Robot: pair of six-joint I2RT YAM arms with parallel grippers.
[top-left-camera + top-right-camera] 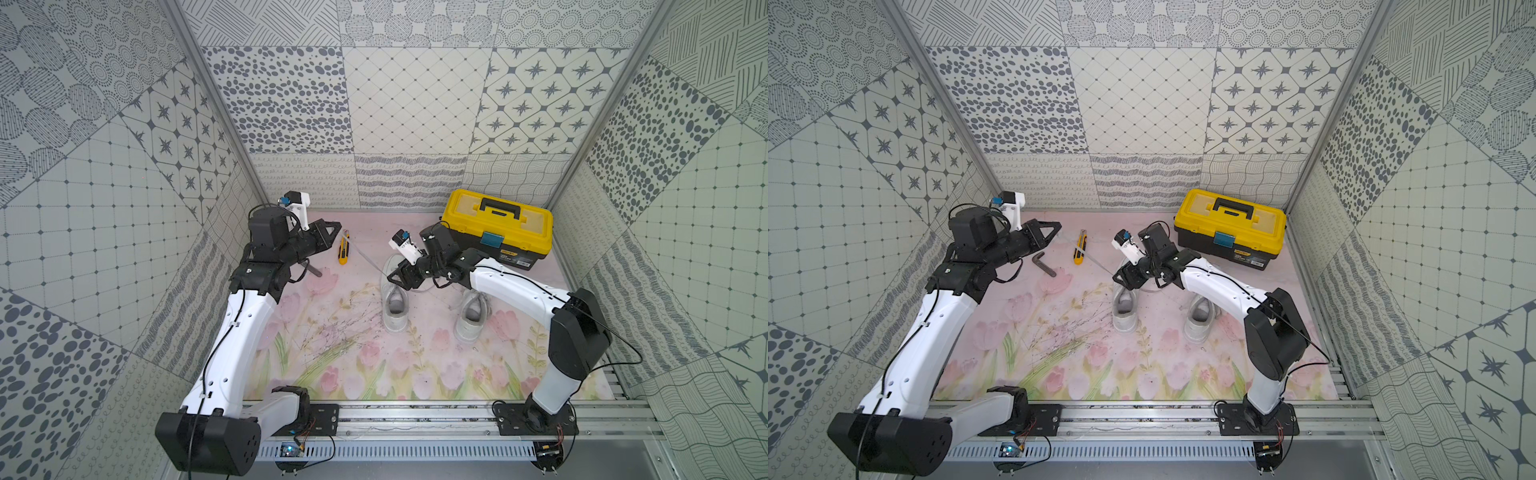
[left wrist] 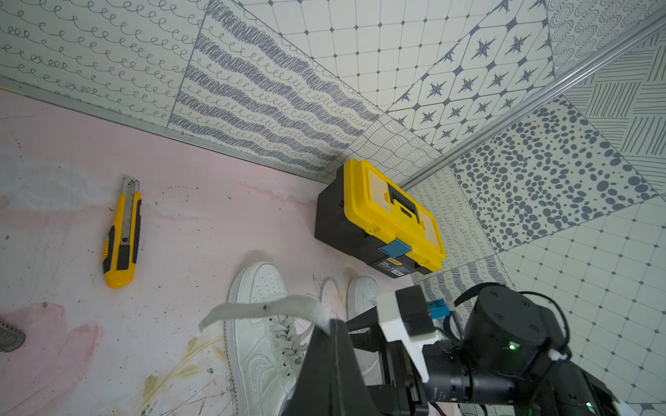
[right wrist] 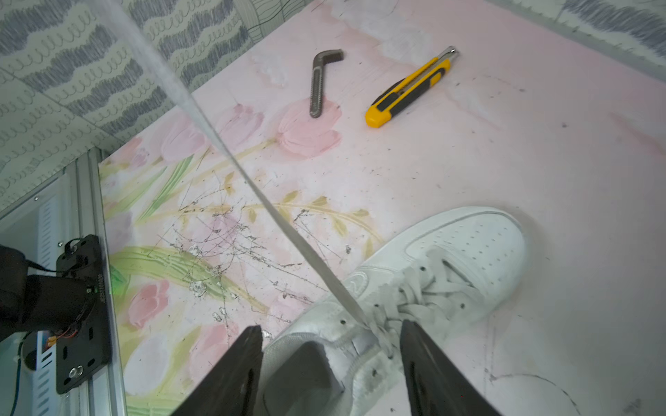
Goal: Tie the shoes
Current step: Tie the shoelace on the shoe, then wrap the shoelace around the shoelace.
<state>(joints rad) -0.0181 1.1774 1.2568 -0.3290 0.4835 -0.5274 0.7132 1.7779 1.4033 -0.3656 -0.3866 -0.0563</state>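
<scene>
The left arm (image 1: 237,340) and right arm (image 1: 515,289) are showing white shells on the long links and black housings at the joints. A thin black cable (image 1: 241,307) is running back along each shell. The left gripper (image 1: 338,226) and right gripper (image 1: 392,279) are showing black triangular fingers, and a white camera block (image 1: 300,205) with a blue plug is sitting just behind each.

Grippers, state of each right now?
Left gripper: shut on the long pale grey-white lace.
Right gripper: open over the plain white low-top sneaker, holding nothing.
</scene>
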